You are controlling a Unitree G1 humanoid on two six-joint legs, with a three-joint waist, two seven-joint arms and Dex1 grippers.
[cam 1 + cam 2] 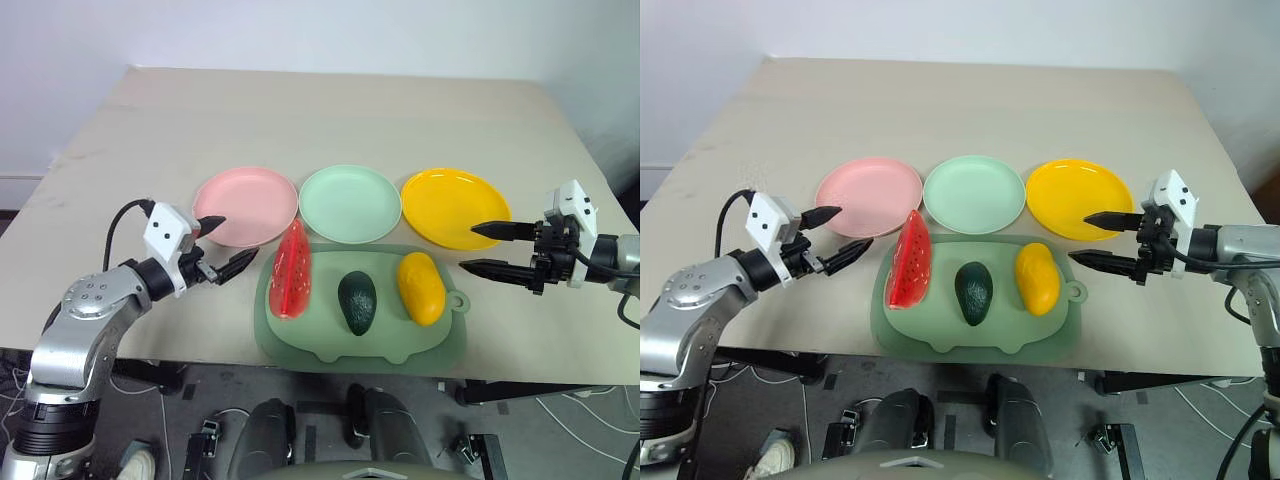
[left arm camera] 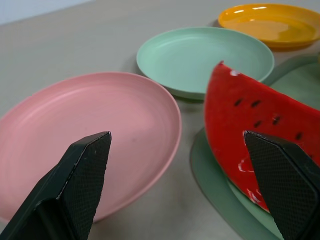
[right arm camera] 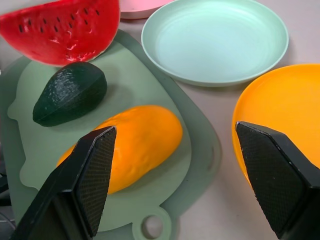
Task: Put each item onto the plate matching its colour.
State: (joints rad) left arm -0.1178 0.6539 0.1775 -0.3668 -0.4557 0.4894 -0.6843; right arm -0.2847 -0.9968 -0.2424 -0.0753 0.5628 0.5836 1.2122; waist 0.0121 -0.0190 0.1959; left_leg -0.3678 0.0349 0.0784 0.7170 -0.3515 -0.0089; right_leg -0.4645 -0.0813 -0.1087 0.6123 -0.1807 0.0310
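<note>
Behind watermelon slice (image 3: 59, 29), pink plate (image 3: 141, 5) mostly cut off.

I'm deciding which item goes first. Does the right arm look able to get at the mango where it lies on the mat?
Probably yes. The right gripper hangs open beside the mango on the mat, with nothing between them.

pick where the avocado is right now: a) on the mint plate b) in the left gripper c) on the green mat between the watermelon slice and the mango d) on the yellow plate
c, the avocado lies on the mat, with the watermelon slice on one side and the mango on the other.
</note>
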